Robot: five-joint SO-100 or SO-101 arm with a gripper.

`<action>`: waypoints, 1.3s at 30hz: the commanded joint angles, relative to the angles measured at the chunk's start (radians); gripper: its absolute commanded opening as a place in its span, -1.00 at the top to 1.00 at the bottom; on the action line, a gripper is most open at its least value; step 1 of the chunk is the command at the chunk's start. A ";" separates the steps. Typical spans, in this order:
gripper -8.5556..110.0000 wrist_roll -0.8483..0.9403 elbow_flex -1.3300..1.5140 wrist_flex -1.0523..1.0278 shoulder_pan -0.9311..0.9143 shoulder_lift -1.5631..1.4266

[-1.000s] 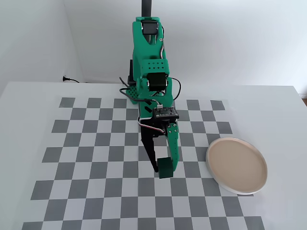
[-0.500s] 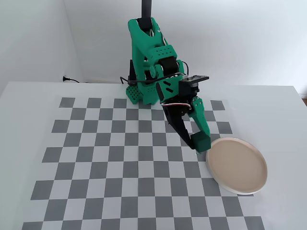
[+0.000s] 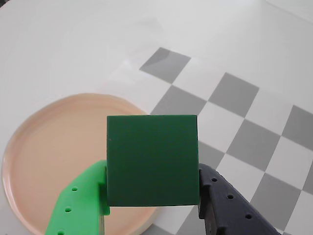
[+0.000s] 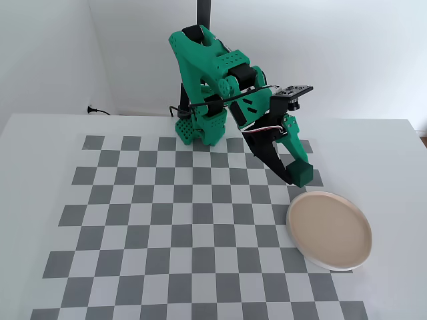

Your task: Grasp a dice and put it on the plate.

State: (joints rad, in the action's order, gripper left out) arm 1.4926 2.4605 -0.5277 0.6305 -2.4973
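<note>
My gripper [image 3: 152, 193] is shut on the dice [image 3: 152, 159], a plain dark green cube clamped between the bright green finger [image 3: 80, 208] and the black finger [image 3: 230, 215]. In the wrist view the beige-pink plate [image 3: 54, 152] lies below and to the left, partly behind the cube. In the fixed view the gripper [image 4: 298, 175] carries the dice [image 4: 301, 173] in the air, just above and behind the far left rim of the plate [image 4: 329, 230].
A grey and white checkerboard mat [image 4: 167, 220] covers the white table. The green arm's base [image 4: 197, 130] stands at the back of the mat. A black cable [image 4: 97, 111] lies at the back left by the wall.
The arm has lifted the dice off the mat and swung it to the right and back, from the middle squares to just above the plate's far left rim.
</note>
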 commanded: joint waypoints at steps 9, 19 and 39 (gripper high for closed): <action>0.93 -0.058 -0.245 0.017 0.110 0.364; 0.93 -0.046 -0.471 0.094 0.160 0.727; 0.43 -0.058 -0.695 0.100 0.178 0.989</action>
State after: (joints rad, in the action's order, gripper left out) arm 1.4435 1.8592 -0.4495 0.8115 -1.4680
